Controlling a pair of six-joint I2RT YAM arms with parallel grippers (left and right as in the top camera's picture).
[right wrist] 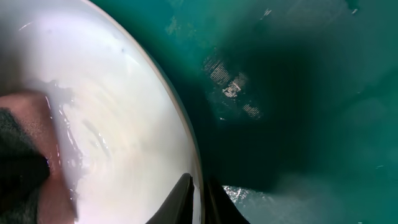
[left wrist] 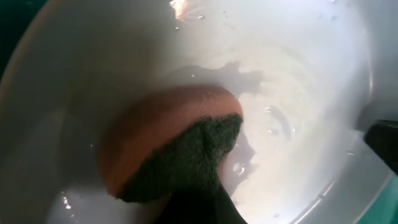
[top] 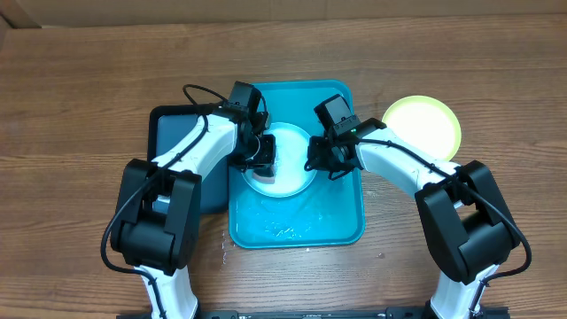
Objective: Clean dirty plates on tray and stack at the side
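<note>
A pale light blue plate [top: 291, 175] lies in the turquoise tray [top: 341, 221]. My left gripper [top: 259, 152] is shut on an orange sponge with a dark green scrub side [left wrist: 174, 149], pressed onto the wet plate [left wrist: 298, 93]. My right gripper [top: 317, 159] is shut on the plate's right rim [right wrist: 194, 180], one finger inside and one outside. The sponge also shows at the left edge of the right wrist view [right wrist: 25, 162]. A yellow-green rimmed plate [top: 422, 124] lies on the table to the right of the tray. A third plate is not in view.
A dark navy tray [top: 173, 142] lies left of the turquoise tray, partly under my left arm. Water pools on the turquoise tray's floor [top: 283, 226] in front of the plate and shows in the right wrist view [right wrist: 298, 186]. The table [top: 80, 106] is brown wood.
</note>
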